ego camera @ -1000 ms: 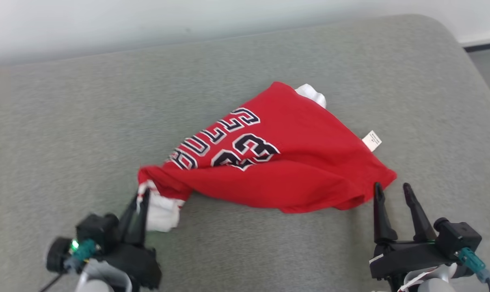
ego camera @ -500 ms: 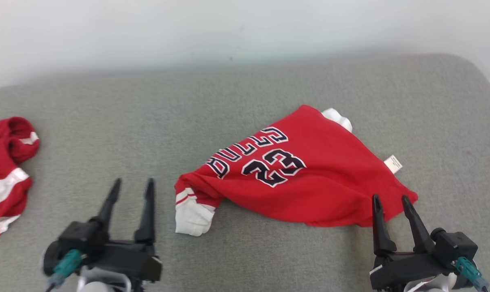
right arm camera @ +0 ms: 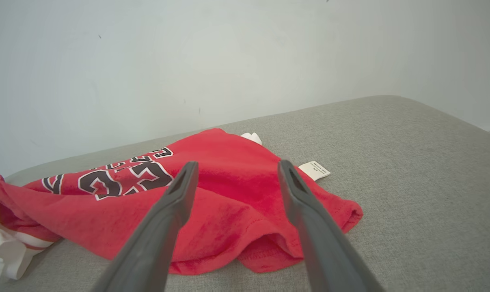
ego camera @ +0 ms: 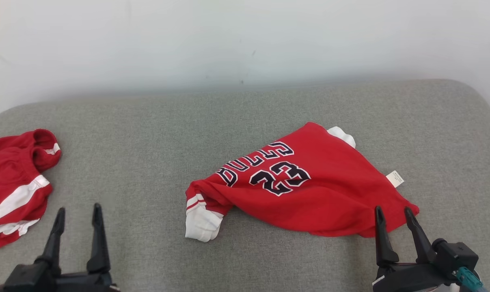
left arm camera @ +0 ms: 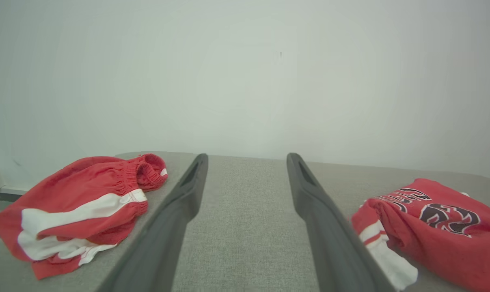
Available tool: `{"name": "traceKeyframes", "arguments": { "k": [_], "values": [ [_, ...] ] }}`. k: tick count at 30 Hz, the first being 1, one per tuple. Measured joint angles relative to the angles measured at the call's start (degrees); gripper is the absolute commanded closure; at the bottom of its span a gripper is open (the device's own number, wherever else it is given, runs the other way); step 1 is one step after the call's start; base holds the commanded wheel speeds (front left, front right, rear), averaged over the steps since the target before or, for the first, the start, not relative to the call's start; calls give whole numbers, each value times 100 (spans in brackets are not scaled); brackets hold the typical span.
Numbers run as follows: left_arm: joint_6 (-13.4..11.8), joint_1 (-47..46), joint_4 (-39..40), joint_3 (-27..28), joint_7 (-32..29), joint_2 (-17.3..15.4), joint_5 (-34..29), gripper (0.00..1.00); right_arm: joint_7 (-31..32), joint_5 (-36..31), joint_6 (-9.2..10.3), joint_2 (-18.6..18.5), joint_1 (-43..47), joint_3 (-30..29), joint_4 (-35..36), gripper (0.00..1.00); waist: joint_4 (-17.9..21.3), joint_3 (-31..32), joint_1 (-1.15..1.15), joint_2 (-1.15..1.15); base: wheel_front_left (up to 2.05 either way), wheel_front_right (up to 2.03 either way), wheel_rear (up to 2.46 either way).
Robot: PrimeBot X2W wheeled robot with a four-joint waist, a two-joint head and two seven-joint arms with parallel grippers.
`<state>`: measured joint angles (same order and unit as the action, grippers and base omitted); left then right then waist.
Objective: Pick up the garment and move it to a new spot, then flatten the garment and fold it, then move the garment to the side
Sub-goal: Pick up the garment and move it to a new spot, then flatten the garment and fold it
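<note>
Head view first: the garment, a soft red jersey w/ dark, white-edged lettering and a 23, lies bunched and skewed on the flat grey fabric surface, right of centre. It's not flat, and a white red-striped cuff is tucked at its near-left corner. A small white tag pokes out on the far-right edge. The left gripper hovers low-left, claw spread wide, nothing in it, well apart from the jersey. The right gripper is wide too and empty, tips just beside the near-right hem corner. A crumpled pair of red-and-white shorts sits far left and looks like no part of this job. Left wrist view: fingers splayed over bare grey cloth, shorts on one side, jersey on the other. Right wrist view: open fingers frame the red hem, which lies loose and rumpled, w/ the tag beyond. My read: the relocation looks done and flattening is the step in hand. The next move probably calls for the right claw to pinch that hem corner and the left to come across to the cuff end, then both to pull apart and spread the cloth before any fold.
</note>
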<state>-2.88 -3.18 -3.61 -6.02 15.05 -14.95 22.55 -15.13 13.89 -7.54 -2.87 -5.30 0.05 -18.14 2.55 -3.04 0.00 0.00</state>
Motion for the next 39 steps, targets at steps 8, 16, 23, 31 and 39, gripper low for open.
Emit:
{"name": "traceKeyframes", "arguments": {
  "k": [8,16,23,31,39],
  "values": [
    [300,537,-4,523,0,194,-441,0,0,-32,0,-1,97,-13,-18,0,57,108,0,0,0,0,0],
    [589,669,-23,864,0,487,-745,0,0,-32,0,0,180,-10,-35,0,99,148,0,1,0,0,0],
    [794,675,-19,1027,0,619,-994,0,0,-32,0,0,197,7,-43,0,81,126,0,0,0,0,0],
    [911,670,-119,1092,0,658,-1218,0,0,-40,0,0,198,103,-48,0,59,102,1,1,0,0,0],
    [995,669,-137,1091,0,659,-1248,0,0,-38,0,0,207,172,-53,0,59,111,1,0,0,0,0]
  ]
}}
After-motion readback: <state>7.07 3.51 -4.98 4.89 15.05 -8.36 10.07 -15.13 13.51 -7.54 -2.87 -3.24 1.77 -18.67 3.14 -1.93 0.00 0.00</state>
